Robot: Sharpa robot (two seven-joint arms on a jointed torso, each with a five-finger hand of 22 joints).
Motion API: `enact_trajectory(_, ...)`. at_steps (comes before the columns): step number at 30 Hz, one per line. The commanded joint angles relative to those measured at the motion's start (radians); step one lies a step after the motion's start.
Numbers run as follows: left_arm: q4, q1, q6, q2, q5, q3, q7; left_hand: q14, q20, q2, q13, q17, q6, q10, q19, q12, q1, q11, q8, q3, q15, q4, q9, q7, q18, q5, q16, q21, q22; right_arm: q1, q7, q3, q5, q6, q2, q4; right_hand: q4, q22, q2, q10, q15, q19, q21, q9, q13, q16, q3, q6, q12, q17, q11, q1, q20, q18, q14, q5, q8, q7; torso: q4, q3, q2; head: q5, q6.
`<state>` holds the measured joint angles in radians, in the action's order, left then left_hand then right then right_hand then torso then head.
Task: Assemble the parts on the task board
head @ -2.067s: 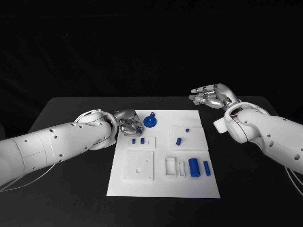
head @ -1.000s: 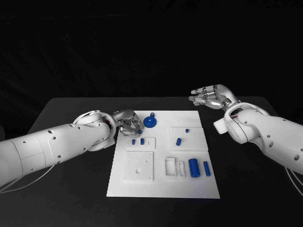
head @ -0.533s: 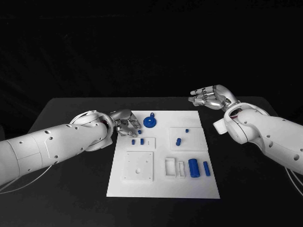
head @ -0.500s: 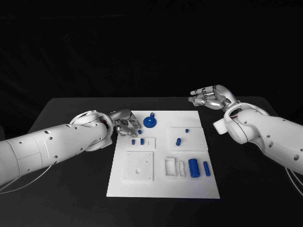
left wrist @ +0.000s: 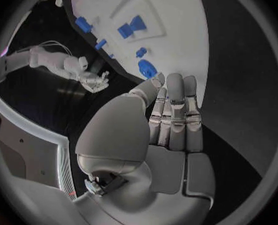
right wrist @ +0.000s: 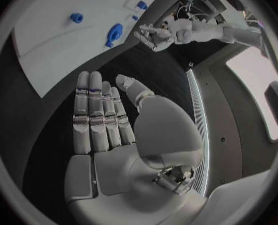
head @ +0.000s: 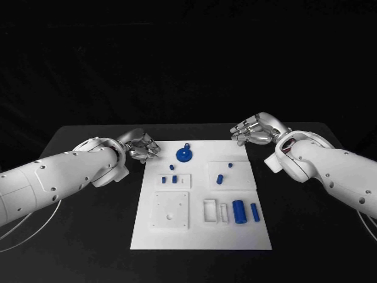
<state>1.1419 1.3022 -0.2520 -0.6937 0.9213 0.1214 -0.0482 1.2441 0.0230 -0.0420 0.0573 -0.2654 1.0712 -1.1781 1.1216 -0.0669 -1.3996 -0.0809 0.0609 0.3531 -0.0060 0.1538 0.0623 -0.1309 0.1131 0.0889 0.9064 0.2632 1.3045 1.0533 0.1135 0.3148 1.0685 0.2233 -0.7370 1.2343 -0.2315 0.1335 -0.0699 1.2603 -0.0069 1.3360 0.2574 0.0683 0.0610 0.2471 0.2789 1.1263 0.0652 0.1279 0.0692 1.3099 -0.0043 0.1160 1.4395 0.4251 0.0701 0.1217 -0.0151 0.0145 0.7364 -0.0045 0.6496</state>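
From the head camera, my left hand (head: 140, 146) hangs empty just off the white board's (head: 197, 236) far left corner, fingers loosely apart. The blue disc (head: 184, 155) lies just beside it, toward the board's middle, its stem pointing away from me. My right hand (head: 255, 130), also empty and open, sits farther off, so my left is nearer. A moment ago my left hand hovered over the board; now it has drawn back.

Both wrist cameras show flat palms, fingers straight, holding nothing.

head cam looks down; wrist cams sit behind palms; all share task board (head: 197, 230).
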Motion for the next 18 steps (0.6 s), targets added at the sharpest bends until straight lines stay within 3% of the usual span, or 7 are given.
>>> enact_trajectory(1,-0.001,0.011,-0.038,-0.012,-0.323,-0.002,-0.09,-0.019,-0.002,0.006,0.0,0.023,0.01,-0.015,-0.025,-0.002,0.009,-0.003,0.006,-0.005,-0.003,-0.009,0.001,0.0,-0.021,0.0,-0.054,-0.033,-0.017,-0.001,-0.042,0.0,0.226,-0.139,-0.001,0.003,0.002,0.032,0.013,-0.014,-0.028,0.1,0.066,-0.004,-0.001,0.105,-0.011,-0.01,-0.005,0.054,-0.006,-0.006,-0.038,0.026,0.077,0.001,-0.008,-0.002,-0.0005,-0.0007,-0.001,-0.021,-0.01)
enact_trajectory(2,0.0,0.013,-0.035,-0.016,-0.352,-0.002,-0.096,-0.032,-0.004,0.006,0.001,0.029,0.009,-0.025,-0.034,-0.007,0.009,0.0,0.005,-0.006,-0.001,-0.009,0.001,0.001,-0.025,0.0,-0.07,-0.042,-0.022,-0.001,-0.05,0.0,0.25,-0.146,-0.001,0.004,0.002,0.034,0.014,-0.019,-0.029,0.106,0.071,-0.005,-0.002,0.12,-0.01,-0.013,-0.006,0.062,-0.005,-0.009,-0.041,0.026,0.074,0.001,-0.009,-0.002,-0.0009,-0.0013,-0.001,-0.024,-0.011)
enact_trajectory(4,0.009,0.019,-0.026,-0.027,-0.437,-0.003,-0.113,-0.044,-0.006,0.011,0.001,0.058,0.009,-0.039,-0.054,-0.005,0.002,0.002,0.005,-0.017,0.003,-0.006,0.001,0.001,-0.04,-0.004,-0.14,-0.08,-0.05,-0.001,-0.077,0.0,0.329,-0.158,-0.001,0.011,-0.014,0.069,-0.005,-0.031,-0.039,0.162,0.128,-0.005,-0.002,0.308,0.002,-0.019,-0.008,0.17,-0.005,-0.037,-0.059,0.022,0.062,-0.023,-0.01,-0.004,-0.0004,-0.0025,0.001,-0.032,-0.017)
enact_trajectory(7,0.026,0.022,-0.039,-0.041,-0.539,-0.003,-0.132,-0.059,-0.011,0.016,0.001,0.084,0.01,-0.036,-0.071,0.001,0.002,-0.001,0.005,-0.03,0.012,-0.007,0.001,0.0,-0.051,-0.012,-0.208,-0.12,-0.078,-0.001,-0.112,0.0,0.428,-0.161,0.0,0.02,-0.027,0.101,-0.005,-0.016,-0.04,0.146,0.164,-0.004,-0.003,0.373,0.036,-0.006,-0.009,0.244,-0.008,-0.063,-0.061,0.02,0.044,-0.04,-0.008,-0.009,0.0005,-0.0019,0.001,-0.042,-0.021)
enact_trajectory(12,0.077,0.025,-0.089,-0.069,-0.771,-0.003,-0.168,-0.094,-0.04,0.006,0.001,0.137,-0.001,0.057,-0.114,-0.001,0.012,-0.033,0.006,-0.035,0.045,-0.003,0.001,-0.008,-0.061,-0.013,-0.353,-0.202,-0.161,-0.005,-0.169,0.0,0.576,-0.153,-0.001,0.042,-0.029,0.132,-0.027,-0.028,-0.036,0.122,0.191,-0.004,-0.002,0.387,0.032,0.004,-0.007,0.295,-0.007,-0.081,-0.059,0.019,0.025,-0.063,-0.008,-0.012,-0.0003,-0.0042,-0.002,-0.058,-0.026)
enact_trajectory(16,0.105,0.025,-0.089,-0.083,-0.805,-0.003,-0.21,-0.09,-0.077,0.006,0.001,0.202,-0.005,0.063,-0.182,0.003,0.033,-0.044,0.006,-0.023,0.076,-0.005,0.001,-0.009,-0.06,0.017,-0.561,-0.2,-0.322,-0.014,-0.205,-0.001,0.653,-0.152,-0.003,0.063,-0.027,0.138,-0.041,-0.051,-0.032,0.117,0.195,-0.004,-0.002,0.384,0.019,0.008,-0.007,0.307,0.0,-0.078,-0.056,0.02,0.023,-0.102,-0.008,-0.012,-0.005,-0.0091,-0.003,-0.057,-0.028)
enact_trajectory(18,0.122,0.026,-0.086,-0.091,-0.799,-0.003,-0.236,-0.093,-0.091,0.003,0.0,0.199,-0.007,0.069,-0.199,0.004,0.039,-0.046,0.005,-0.013,0.092,0.0,0.0,-0.009,-0.06,0.024,-0.663,-0.202,-0.394,-0.018,-0.229,-0.003,0.698,-0.152,-0.003,0.077,-0.036,0.146,-0.048,-0.07,-0.03,0.114,0.2,-0.005,-0.002,0.38,0.027,-0.003,-0.007,0.315,0.005,-0.052,-0.054,0.022,0.022,-0.144,-0.008,-0.007,-0.0043,-0.008,-0.001,-0.057,-0.032)
